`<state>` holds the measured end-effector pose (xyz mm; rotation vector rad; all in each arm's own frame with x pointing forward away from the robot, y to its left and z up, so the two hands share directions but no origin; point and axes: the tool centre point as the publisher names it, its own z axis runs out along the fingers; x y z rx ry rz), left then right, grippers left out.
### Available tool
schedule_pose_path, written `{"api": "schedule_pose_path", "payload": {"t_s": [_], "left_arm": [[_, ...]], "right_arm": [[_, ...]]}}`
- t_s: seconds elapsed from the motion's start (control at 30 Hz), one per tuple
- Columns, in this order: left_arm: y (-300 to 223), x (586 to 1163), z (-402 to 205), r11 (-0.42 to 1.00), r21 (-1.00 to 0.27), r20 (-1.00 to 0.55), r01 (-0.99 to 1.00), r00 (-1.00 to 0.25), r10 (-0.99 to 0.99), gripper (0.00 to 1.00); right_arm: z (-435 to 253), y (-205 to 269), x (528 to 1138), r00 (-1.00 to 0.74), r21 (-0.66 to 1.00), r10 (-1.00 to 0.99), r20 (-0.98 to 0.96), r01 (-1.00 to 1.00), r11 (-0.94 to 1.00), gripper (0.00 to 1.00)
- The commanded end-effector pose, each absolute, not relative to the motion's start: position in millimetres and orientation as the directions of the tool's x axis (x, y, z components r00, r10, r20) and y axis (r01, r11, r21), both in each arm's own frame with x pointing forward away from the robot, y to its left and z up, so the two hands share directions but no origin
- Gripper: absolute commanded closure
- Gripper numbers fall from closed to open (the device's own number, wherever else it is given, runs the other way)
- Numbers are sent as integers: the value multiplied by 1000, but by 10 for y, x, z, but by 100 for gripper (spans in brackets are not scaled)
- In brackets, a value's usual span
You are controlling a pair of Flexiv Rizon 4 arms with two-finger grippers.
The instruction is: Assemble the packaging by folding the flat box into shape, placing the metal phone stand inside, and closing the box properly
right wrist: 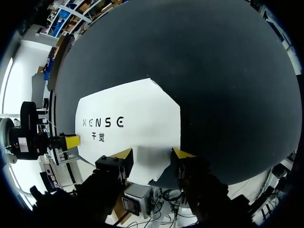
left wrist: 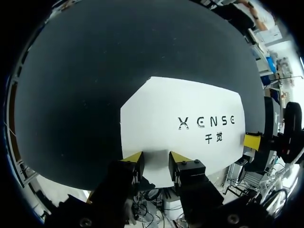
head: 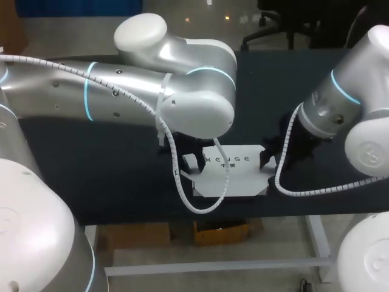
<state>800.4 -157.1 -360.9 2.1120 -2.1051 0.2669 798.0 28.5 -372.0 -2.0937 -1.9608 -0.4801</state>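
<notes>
Left jaws stand partly open, the left tips apart, with the near edge of the box showing in the gap between them. Whether either tip touches the card cannot be told, and nothing is gripped. Right jaws are open about as wide, the right tips on either side of a corner flap at the box's other end, and they also hold nothing.

From the head view, the left arm crosses in from the left. Its bulky last joint hangs over the counter just behind the box's left end and hides most of the left jaws. A white coiled hose drops from that arm and loops across the left half of the box, covering a strip of it. The right arm comes in from the right, its jaws at the box's right end. Its own hose curves just beside that end. Each wrist view shows one yellow tip of the other arm at the far end of the box.

The box stands folded into shape on the dark counter, near the front edge, between the two jaws. It is white card with a line of dark lettering across the middle of its upper face. The corners are cut at an angle, and short flaps stick out at the ends.
</notes>
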Motion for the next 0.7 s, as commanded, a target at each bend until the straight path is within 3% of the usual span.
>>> {"api": "schedule_pose_path", "payload": {"t_s": [0.03,0.7], "left_arm": [[-1581,7977,-3643,-3,-36,233,-999,-5,-972,65],[-1549,7910,-3686,-7,-47,287,-999,-7,-958,66]], "right_arm": [[-3775,289,7998,57,57,916,398,995,-86,51],[-3823,292,8041,77,41,890,450,993,-107,53]]}}
